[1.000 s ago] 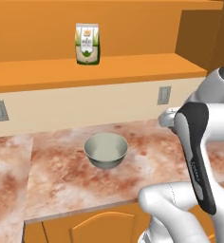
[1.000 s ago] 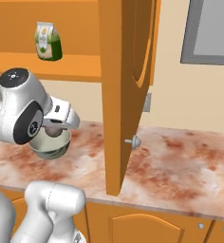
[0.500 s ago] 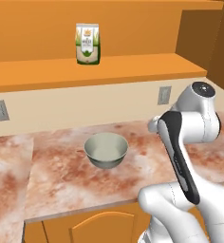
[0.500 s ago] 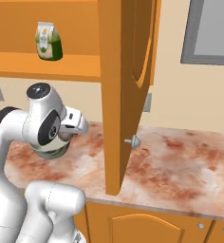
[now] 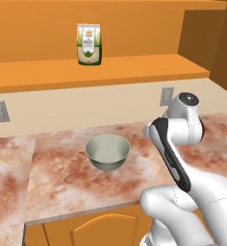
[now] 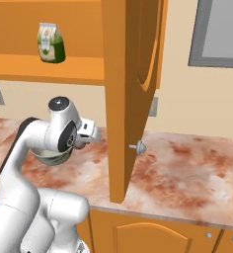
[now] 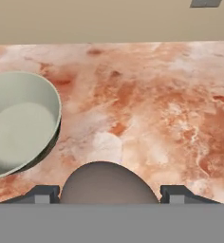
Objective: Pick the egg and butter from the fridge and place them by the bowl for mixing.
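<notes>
Beige-grey egg (image 7: 108, 182) pinched in the claw (image 7: 109, 192), above marbled desk (image 7: 152, 109) | bowl (image 7: 20, 124) just beside the claw | step: setting egg by bowl; next: lower, release | open cupboard door (image 6: 123, 99) nearby, flour bag (image 5: 88, 44) on shelf beyond; path looks clear

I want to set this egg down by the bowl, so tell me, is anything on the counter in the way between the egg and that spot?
Nothing visible blocks it. In the hand view the egg sits between the tool's fingertips, the bowl lies just to one side, and the marbled counter beside the bowl is bare.
</notes>
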{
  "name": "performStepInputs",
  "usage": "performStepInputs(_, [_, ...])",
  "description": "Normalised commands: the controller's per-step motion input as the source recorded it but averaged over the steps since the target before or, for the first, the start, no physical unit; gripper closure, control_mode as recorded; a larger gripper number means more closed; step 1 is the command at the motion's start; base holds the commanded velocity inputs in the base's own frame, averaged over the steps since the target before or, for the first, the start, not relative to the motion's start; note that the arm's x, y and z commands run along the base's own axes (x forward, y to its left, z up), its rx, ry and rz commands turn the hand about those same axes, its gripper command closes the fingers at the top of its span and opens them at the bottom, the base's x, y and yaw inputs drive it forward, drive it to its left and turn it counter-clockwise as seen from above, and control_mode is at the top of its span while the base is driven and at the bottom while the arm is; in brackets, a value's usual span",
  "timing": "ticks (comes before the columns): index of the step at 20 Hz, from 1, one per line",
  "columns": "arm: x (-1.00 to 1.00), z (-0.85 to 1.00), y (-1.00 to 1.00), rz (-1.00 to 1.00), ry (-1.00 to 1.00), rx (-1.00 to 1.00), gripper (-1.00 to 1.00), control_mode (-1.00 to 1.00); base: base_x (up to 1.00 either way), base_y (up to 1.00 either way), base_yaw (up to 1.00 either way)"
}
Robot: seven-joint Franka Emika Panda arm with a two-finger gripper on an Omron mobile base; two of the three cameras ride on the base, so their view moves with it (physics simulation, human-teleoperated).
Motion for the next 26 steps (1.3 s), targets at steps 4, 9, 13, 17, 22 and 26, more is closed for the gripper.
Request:
performStepInputs(4, [0.42,-0.58,-0.01,0.11,0.01,0.0,1.0,-1.0,0.0,0.0,0.0])
performStepInputs(9, [0.47,-0.59,0.0,0.14,0.03,-0.03,1.0,-1.0,0.0,0.0,0.0])
performStepInputs(13, [0.63,-0.46,0.0,0.05,0.02,-0.01,1.0,-1.0,0.0,0.0,0.0])
performStepInputs(17, [0.64,-0.42,0.0,0.04,0.04,0.0,1.0,-1.0,0.0,0.0,0.0])
performStepInputs(22, [0.59,-0.39,0.0,0.03,0.04,0.0,1.0,-1.0,0.0,0.0,0.0])
performStepInputs(26, [0.42,-0.36,0.0,0.03,0.05,0.0,1.0,-1.0,0.0,0.0,0.0])
